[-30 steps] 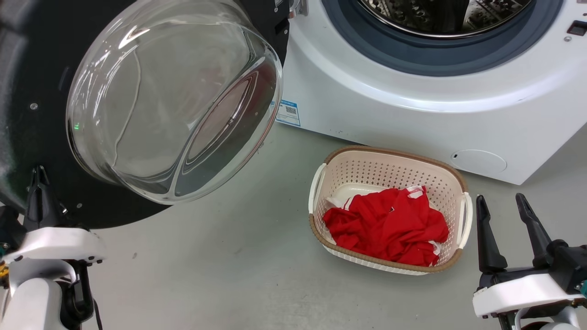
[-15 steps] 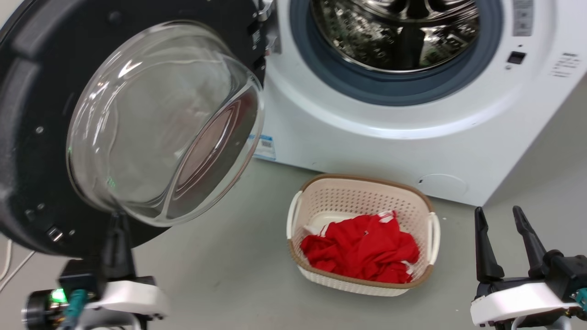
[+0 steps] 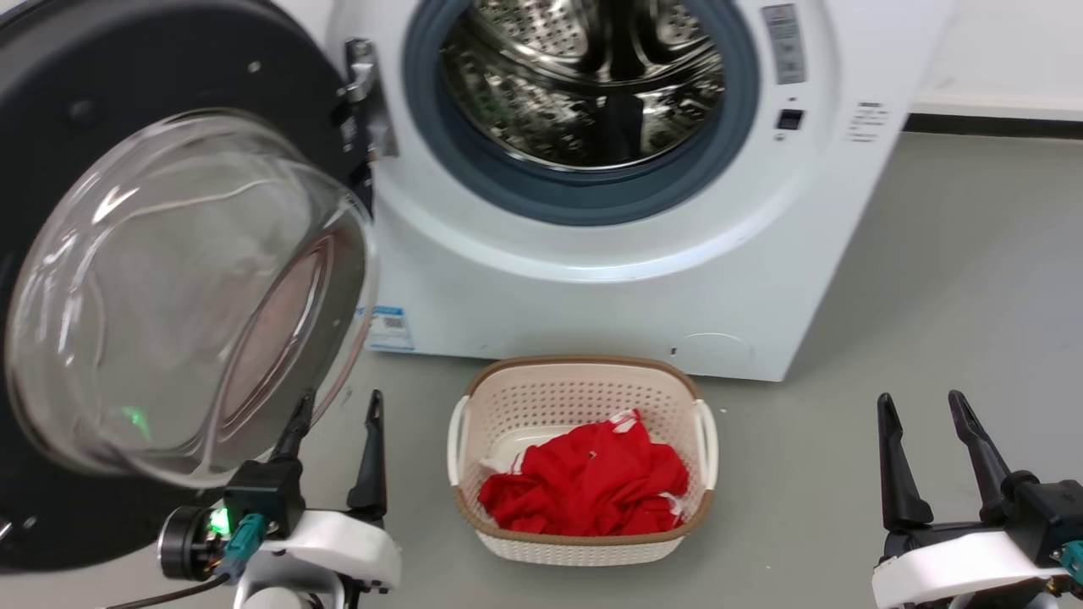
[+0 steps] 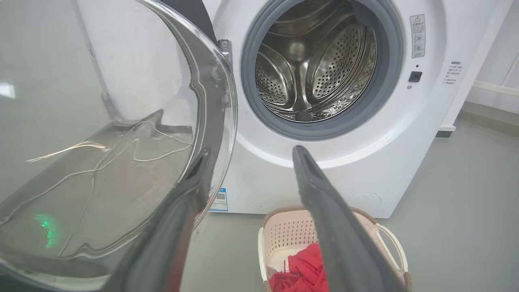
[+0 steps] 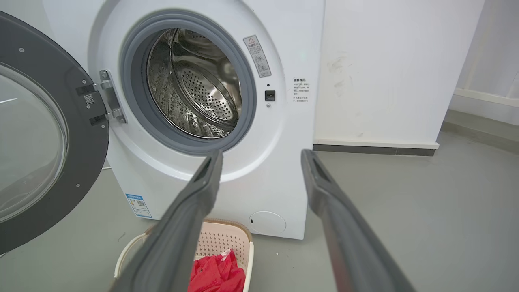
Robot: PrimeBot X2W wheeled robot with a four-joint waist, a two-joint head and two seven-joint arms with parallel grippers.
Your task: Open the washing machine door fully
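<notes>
The washing machine door point(image 3: 76, 110), a black frame around a bulging clear glass bowl point(image 3: 186, 296), stands swung out wide to the left of the white washing machine point(image 3: 592, 279); its hinge point(image 3: 364, 76) is at the drum opening's left edge. My left gripper point(image 3: 338, 406) is open just below the bowl's lower right rim, holding nothing. In the left wrist view, the left gripper point(image 4: 249, 156) has one finger point(image 4: 178, 219) lying beside the bowl's edge point(image 4: 227, 105); I cannot tell if they touch. My right gripper point(image 3: 920, 406) point(image 5: 261, 156) is open at the lower right, well clear of the door point(image 5: 87, 162).
A cream perforated basket point(image 3: 584, 389) holding red cloth point(image 3: 584, 491) sits on the grey floor in front of the machine, between my grippers. The steel drum point(image 3: 584, 76) gapes inside its grey-blue gasket point(image 3: 575, 199). Open floor lies to the right, up to a white wall point(image 5: 385, 69).
The head camera has lifted and turned, shifting the whole picture. My left gripper has come from in front of the door's lower frame, rightward to the bowl's rim. The right gripper has moved too.
</notes>
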